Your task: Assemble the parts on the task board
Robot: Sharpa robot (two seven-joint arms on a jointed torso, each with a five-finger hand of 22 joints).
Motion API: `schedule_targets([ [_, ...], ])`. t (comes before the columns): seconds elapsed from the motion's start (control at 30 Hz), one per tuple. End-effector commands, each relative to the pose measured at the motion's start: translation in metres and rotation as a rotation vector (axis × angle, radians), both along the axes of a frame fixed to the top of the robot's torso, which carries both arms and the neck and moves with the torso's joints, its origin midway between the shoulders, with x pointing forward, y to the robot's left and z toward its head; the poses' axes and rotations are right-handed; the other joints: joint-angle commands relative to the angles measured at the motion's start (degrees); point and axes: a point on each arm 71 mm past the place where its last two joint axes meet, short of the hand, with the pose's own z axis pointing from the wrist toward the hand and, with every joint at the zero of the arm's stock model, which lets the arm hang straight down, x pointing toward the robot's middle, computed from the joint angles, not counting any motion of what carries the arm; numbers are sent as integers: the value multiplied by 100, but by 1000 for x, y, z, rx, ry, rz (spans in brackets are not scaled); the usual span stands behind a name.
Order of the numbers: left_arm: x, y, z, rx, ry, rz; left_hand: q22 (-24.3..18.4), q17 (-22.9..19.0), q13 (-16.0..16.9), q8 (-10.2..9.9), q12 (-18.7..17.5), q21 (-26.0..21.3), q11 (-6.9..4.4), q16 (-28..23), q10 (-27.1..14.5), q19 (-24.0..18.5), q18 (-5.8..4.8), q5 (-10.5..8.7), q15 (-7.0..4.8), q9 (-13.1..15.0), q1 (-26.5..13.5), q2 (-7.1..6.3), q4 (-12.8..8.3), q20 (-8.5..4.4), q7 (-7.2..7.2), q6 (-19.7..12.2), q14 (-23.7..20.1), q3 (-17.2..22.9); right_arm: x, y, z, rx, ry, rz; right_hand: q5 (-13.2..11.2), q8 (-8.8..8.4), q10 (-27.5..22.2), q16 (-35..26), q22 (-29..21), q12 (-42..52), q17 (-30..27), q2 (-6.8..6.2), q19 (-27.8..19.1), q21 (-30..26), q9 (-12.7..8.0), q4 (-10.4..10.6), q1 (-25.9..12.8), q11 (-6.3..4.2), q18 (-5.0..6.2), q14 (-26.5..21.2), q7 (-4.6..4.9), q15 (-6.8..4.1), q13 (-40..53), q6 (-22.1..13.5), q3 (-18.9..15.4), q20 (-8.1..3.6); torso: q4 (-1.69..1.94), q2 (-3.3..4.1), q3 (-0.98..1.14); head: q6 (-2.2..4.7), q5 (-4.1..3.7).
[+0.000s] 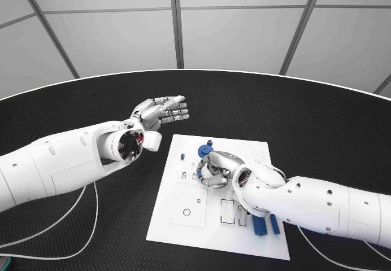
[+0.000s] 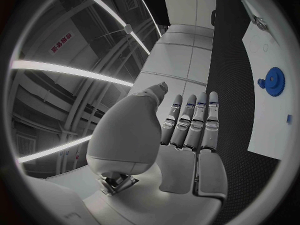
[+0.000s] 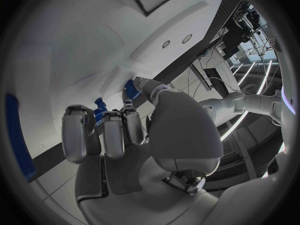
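Black bench (image 1: 326, 113) under me, with the white task board (image 1: 183, 197) lying at its middle; my left hand (image 1: 161, 112) hangs above the bench just off the board's far left corner, fingers straight and side by side, holding nothing; my right hand (image 1: 213, 168) is down over the board's upper middle, fingers curled, and the right wrist view shows its fingertips (image 3: 132, 87) pinching a small blue part (image 3: 130, 90); a blue gear (image 1: 205, 149) sits on the board just beyond that hand; two long blue parts (image 1: 265, 224) lie near the board's right edge.
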Motion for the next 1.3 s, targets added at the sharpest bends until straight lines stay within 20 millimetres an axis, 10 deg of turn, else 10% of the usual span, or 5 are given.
schedule_targets([
  [0.03, 0, 0, 0, 0, 0, 0, -7, 5, 5, 14, 34, -5, 2, -5, 23, 33, 59, -38, -2, 8, -13, -13, -7, 6, 375, 34, 17, 30, 0, 0, 0, 0, 0, 0, 12, -35, 88, -4, 773, -44, 1484, -20, 306, -43, -12, -28, -63, 41, -68, 587, -3, 39, 954, -57, -6, 40, -1, 0, 2, -2, 2],
  [1.03, 0, 1, -1, 6, 8, -2, -14, 10, 4, 14, 29, -6, 1, -10, 38, 38, 61, -37, -2, 9, -18, -19, -18, 6, 376, 45, 25, 56, -13, -10, 15, 107, -94, 47, -363, -333, -315, -8, 748, -445, 1475, -257, 283, -87, -205, -19, -87, 200, -58, 584, 160, 183, 568, -777, -465, 180, 1, -9, 6, 5, -20],
  [1.3, -2, 4, -8, 185, 52, -25, 226, 396, 61, 224, 292, 636, -318, 780, 960, 957, 258, -59, -408, 100, 14, -109, -162, -225, 152, 538, 1209, 488, -25, -54, 45, 291, -120, 47, -189, -70, -338, -69, 638, -474, 1326, -177, 230, -200, -152, 30, -20, 138, -24, 546, 84, 140, 517, -402, -515, 163, -23, -89, 23, 21, -9],
])
